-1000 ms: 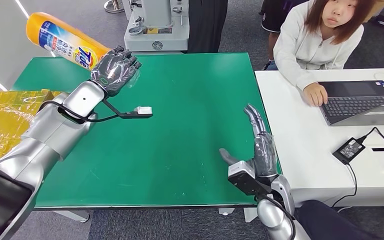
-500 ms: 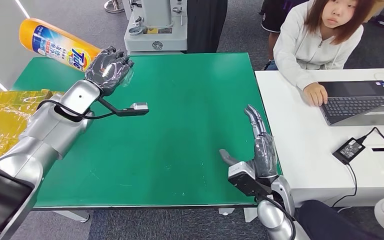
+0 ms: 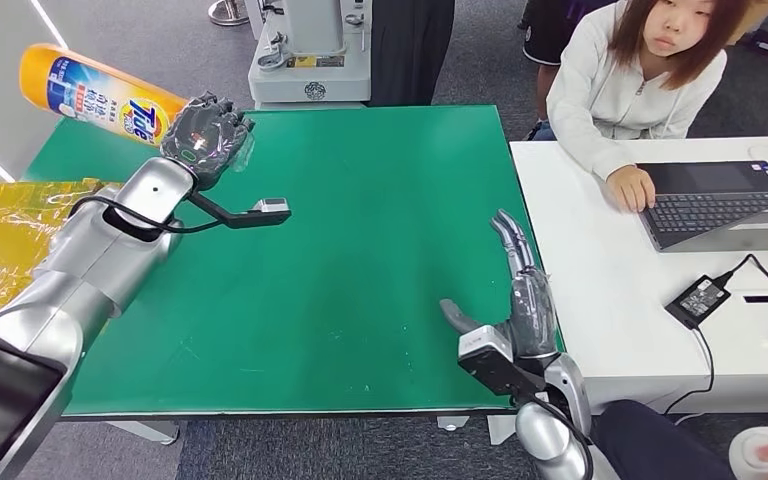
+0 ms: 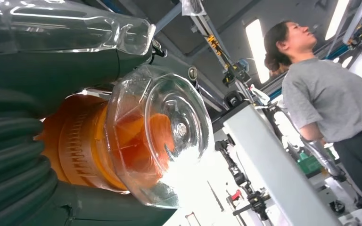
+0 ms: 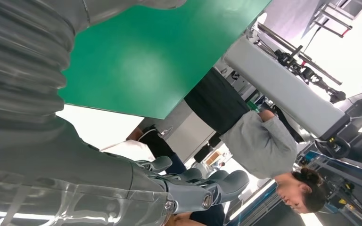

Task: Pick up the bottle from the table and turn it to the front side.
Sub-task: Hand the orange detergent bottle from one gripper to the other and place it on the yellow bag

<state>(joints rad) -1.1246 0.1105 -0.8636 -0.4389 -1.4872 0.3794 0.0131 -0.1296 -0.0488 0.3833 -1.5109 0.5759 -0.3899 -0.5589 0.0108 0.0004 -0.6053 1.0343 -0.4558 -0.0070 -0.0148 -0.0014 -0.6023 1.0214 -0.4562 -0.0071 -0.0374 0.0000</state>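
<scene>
Silver arms end in dark grey hands: left hand (image 3: 205,135), right hand (image 3: 520,300), with black cables at the wrists.

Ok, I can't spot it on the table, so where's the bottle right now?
In the head view the bottle is held aloft by the left hand, tilted over the far-left corner of the green table.

Counts: one orange Tide bottle (image 3: 100,96) (clear cap), one green table (image 3: 360,250), one white table (image 3: 610,290), one laptop (image 3: 725,205), one power adapter (image 3: 697,300), two robot hands.
</scene>
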